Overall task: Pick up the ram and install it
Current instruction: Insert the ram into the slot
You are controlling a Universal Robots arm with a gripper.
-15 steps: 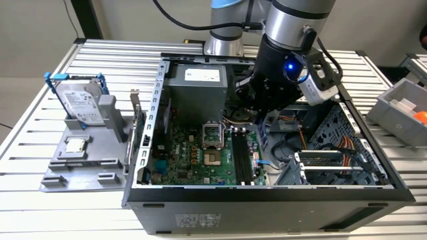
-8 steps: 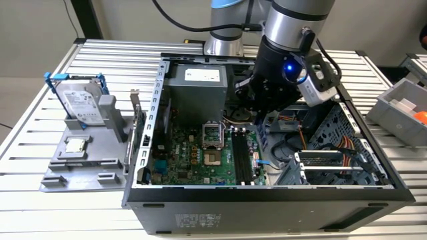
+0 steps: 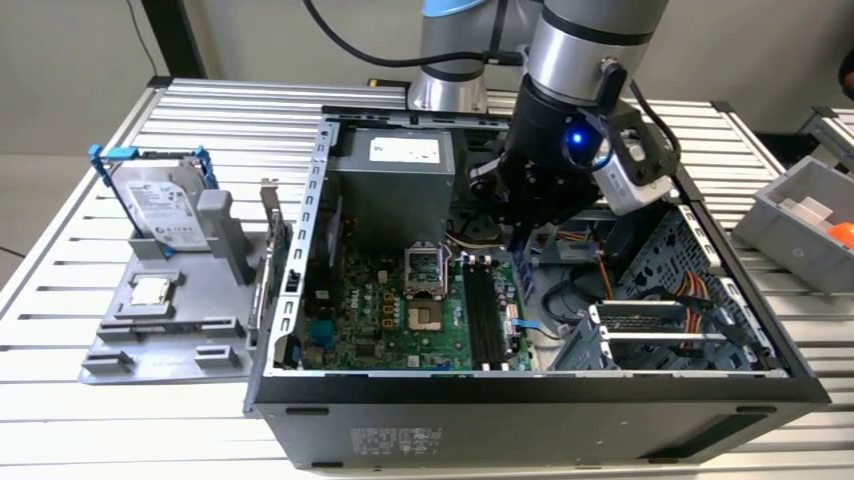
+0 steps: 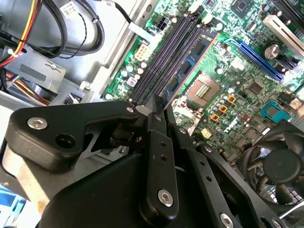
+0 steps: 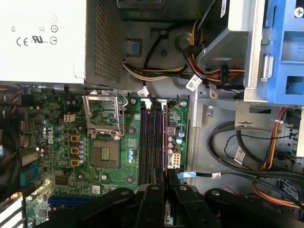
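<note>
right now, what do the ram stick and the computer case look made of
The ram stick: likely fibreglass circuit board, matte, with dark plastic-looking chips on its face. The computer case: probably sheet steel, dull grey, judging by folded edges and punched holes.

One open computer case (image 3: 310,330) stands on the surface (image 3: 120,430). It holds one motherboard (image 3: 374,320), one power supply (image 3: 394,190) and one cooling fan (image 4: 280,166). The board carries one bare processor socket (image 5: 105,153) and four memory slots (image 5: 151,137) side by side. One ram (image 4: 192,59) is pinched in the one gripper (image 4: 159,107). At the exterior view's left sit one hard drive (image 3: 160,205) and one processor chip (image 3: 150,290), and at its right one grey bin (image 3: 787,215).
</note>
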